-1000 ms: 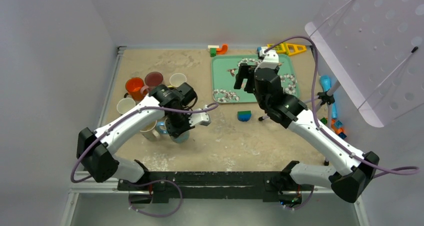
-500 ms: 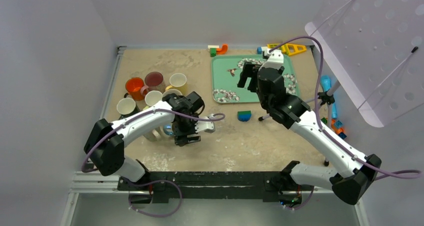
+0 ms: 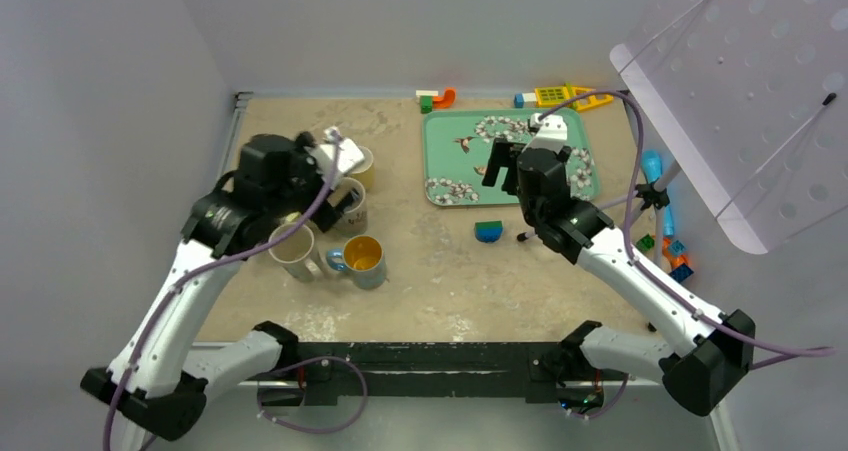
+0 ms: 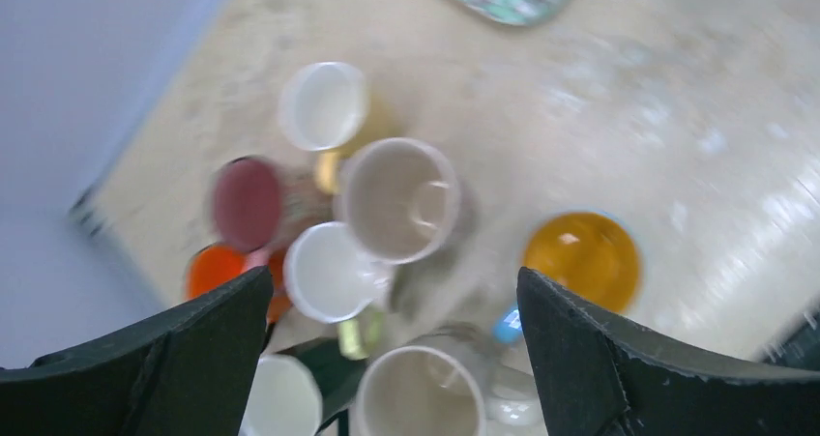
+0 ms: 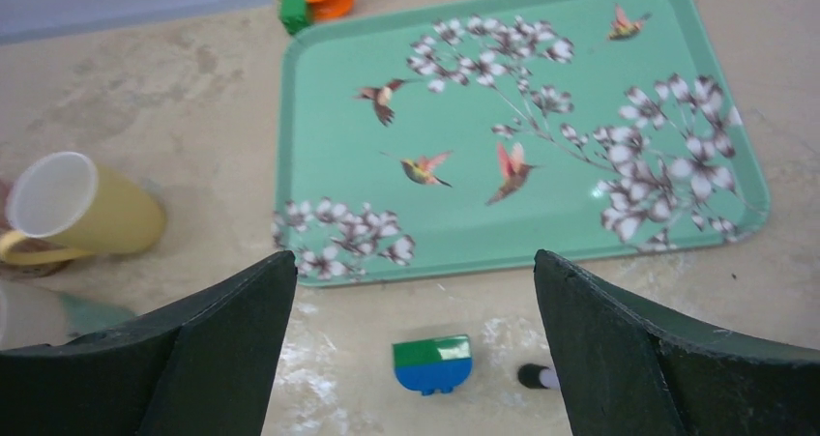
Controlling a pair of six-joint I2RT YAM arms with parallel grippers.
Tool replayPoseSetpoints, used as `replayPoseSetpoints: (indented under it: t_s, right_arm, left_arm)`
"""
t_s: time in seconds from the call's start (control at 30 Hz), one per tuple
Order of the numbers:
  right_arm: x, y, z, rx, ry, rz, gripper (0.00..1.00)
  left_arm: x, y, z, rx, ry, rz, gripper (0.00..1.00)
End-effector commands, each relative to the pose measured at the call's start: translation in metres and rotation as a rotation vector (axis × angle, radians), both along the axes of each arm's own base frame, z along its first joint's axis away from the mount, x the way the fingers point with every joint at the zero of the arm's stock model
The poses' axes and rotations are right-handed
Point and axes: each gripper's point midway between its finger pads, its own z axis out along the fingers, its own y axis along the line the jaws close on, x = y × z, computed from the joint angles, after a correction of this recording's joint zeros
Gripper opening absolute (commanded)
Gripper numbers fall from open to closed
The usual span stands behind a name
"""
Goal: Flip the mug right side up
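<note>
Two pincers, both spread: left gripper point(image 4: 392, 291) hangs over cup cluster point(image 4: 396, 199) by left edge, right gripper point(image 5: 414, 262) over tray point(image 5: 464, 225) at far edge. We see mug point(image 3: 363, 259) upright, mouth up, left half, toward near edge.

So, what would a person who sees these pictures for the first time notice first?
Probably the tight cluster of mugs on the left side of the table, with the orange-lined mug standing upright at its edge, nearest the middle. After that, the green tray painted with birds and blossoms, at the far side of the table.
</note>
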Motion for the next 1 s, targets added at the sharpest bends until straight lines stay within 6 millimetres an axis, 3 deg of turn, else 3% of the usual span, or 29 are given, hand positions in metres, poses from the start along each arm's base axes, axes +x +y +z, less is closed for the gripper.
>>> replayPoseSetpoints:
  t_s: [0.0,0.2,0.3,0.5,0.67,0.77,0.97]
  right_arm:
    - [0.002,-0.026,-0.017,0.037,-0.043,-0.031,0.96]
    - [-0.009,-0.077,-0.042,0.05,-0.088,-0.15,0.99]
    - [-0.019,-0.094,-0.047,0.043,-0.124,-0.204,0.99]
    - [-0.032,-0.109,-0.044,0.114,-0.177,-0.282,0.99]
    - [-0.033,-0.114,-0.045,0.138,-0.175,-0.329,0.99]
    - [-0.032,-0.115,-0.05,0.134,-0.157,-0.341,0.99]
    - [-0.037,-0.119,-0.052,0.125,-0.137,-0.36,0.98]
  left_arm:
    - [0.05,0.077,0.05,-0.15,-0.232,0.498,1.0]
    - [0.052,0.161,0.004,-0.154,-0.185,0.92,1.0]
    - [0.046,0.184,-0.015,-0.151,-0.289,0.997,1.0]
    - [0.03,0.191,-0.024,-0.285,-0.46,1.043,1.0]
    - [0.029,0.189,-0.051,-0.295,-0.384,1.074,1.0]
    - [0.031,0.193,-0.052,-0.291,-0.373,1.114,1.0]
    - [0.034,0.176,-0.066,-0.292,-0.308,1.015,1.0]
